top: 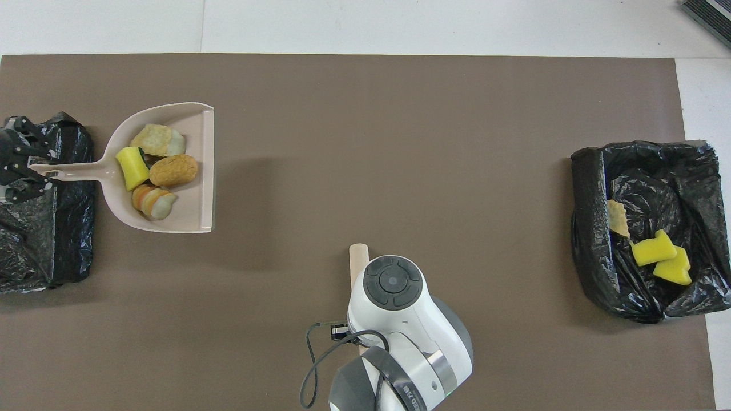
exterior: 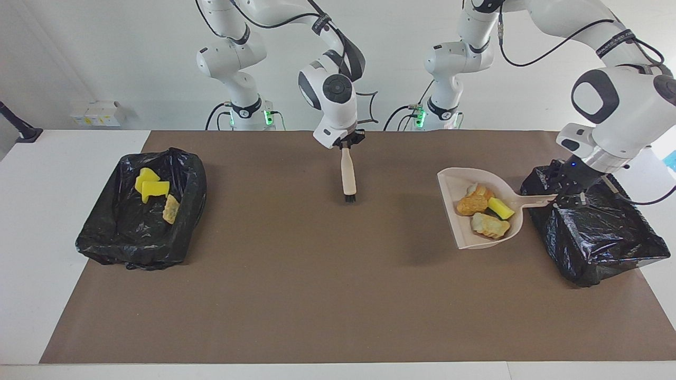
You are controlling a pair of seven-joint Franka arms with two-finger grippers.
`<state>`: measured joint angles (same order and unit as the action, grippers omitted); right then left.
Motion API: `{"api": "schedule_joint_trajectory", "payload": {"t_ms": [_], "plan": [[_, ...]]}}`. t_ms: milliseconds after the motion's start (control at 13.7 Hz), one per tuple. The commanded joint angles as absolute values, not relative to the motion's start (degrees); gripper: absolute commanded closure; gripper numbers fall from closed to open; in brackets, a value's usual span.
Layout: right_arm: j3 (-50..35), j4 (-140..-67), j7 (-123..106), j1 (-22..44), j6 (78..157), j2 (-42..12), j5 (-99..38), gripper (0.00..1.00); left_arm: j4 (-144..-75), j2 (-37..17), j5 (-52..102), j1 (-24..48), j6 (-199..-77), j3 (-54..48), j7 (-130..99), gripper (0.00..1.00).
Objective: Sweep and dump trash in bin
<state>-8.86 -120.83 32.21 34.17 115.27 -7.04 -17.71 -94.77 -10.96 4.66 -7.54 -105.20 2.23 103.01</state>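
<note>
We see a worktop (exterior: 31, 221) covered by a brown mat (exterior: 317, 295). At the right arm's end sits a bin (exterior: 142, 211) lined with a black bag, holding two yellow sponge chunks (exterior: 150, 187) and a pale bit (exterior: 171, 208). At the left arm's end sits a second bin (exterior: 597, 237), also bag-lined.

Just beside that second bin, toward the middle of the mat, is the dustpan (exterior: 457, 232). Its long axis runs along the worktop's length: the handle (exterior: 536, 200) points toward the second bin and the open lip toward the right arm's end. The pan is lifted off the mat. The left end effector (exterior: 567, 196) is over the rim of the second bin and is clenched on the handle's end.

The trash (exterior: 483, 208) lies in the pan, gathered at the handle side: a golden-brown piece (top: 174, 170), a pale bread piece (top: 159, 140), a layered bit (top: 153, 202), and a yellow sponge chunk with green backing (top: 131, 168).

The right end effector (exterior: 347, 143) is over the mat's middle, near the robots' edge, grasping the brush (exterior: 348, 177). The brush is held roughly level, pointing away from that edge, dark bristles (exterior: 349, 199) pointing down at the mat.
</note>
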Motion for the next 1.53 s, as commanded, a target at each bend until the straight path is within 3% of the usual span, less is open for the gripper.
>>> {"api": "schedule_joint_trajectory", "payload": {"t_ms": [0,219,365,438,510,583,1021,1458], "plan": [[-8.70,-120.94,33.48,34.28,117.32,-7.99,-19.16,1.00,-92.29,-11.42,2.30,-11.85,-103.45,1.93,106.86,1.00],[-8.70,-120.94,33.40,34.19,118.21,-8.79,-19.16,0.96,-90.97,-11.95,-0.95,-16.25,-103.54,1.93,109.86,1.00],[-8.70,-120.94,33.22,34.19,118.21,-8.88,-19.16,0.78,-89.31,-12.74,-3.50,-19.67,-104.23,1.93,111.35,1.00],[-8.70,-120.68,33.14,34.19,118.21,-9.05,-19.07,0.63,-88.60,-13.27,-4.47,-20.38,-104.85,1.93,113.10,1.00],[-8.70,-120.41,32.35,34.19,118.21,-9.23,-19.07,0.08,-87.29,-13.97,-4.92,-21.70,-105.46,1.93,115.46,1.00],[-8.70,-119.80,32.17,34.28,118.30,-9.49,-19.07,0.00,-86.58,-14.32,-5.18,-22.93,-106.77,1.93,116.62,1.00],[-8.17,-115.93,32.08,32.18,115.41,-6.78,-18.90,0.00,-86.83,-14.59,-20.45,-24.61,-118.28,2.02,115.41,1.00],[-8.00,-105.57,21.82,20.94,96.00,-2.73,-17.93,0.00,-88.33,-14.24,-39.96,-24.43,-123.31,2.20,102.41,1.00]]}}
